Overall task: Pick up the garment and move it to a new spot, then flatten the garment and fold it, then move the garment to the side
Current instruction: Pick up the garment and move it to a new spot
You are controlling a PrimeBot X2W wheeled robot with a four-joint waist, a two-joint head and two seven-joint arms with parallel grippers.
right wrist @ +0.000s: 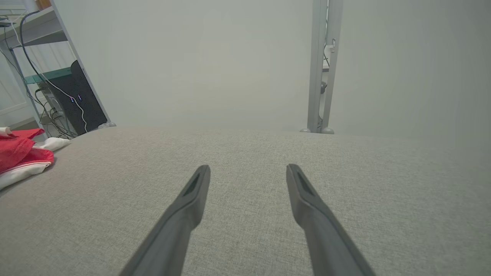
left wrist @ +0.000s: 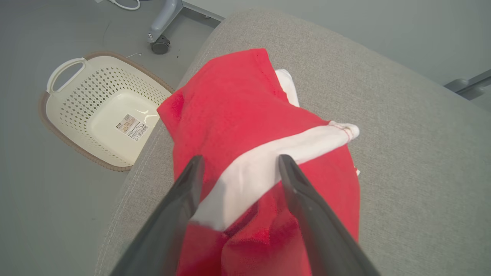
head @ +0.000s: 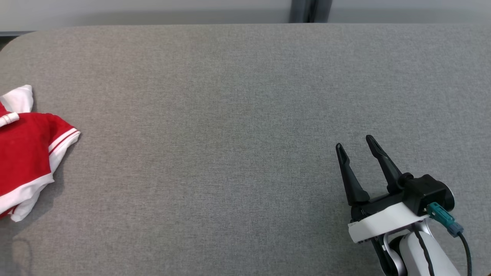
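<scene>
Jaws of the left gripper (left wrist: 241,157) stand wide and empty, straddling the white band of the garment (left wrist: 230,99), a red-and-white heap of cloth at the left end of the table (head: 230,115), apparently reaching its edge. Judged light, soft and limp, the garment should sag from any single grip, so take hold at a raised fold of the white band, pinching through all layers. Count: one garment, two grippers (right gripper (head: 355,142) jaws likewise wide and empty, over the table's right side), one table, one basket (left wrist: 96,84) on the floor beside the table's left end.
</scene>
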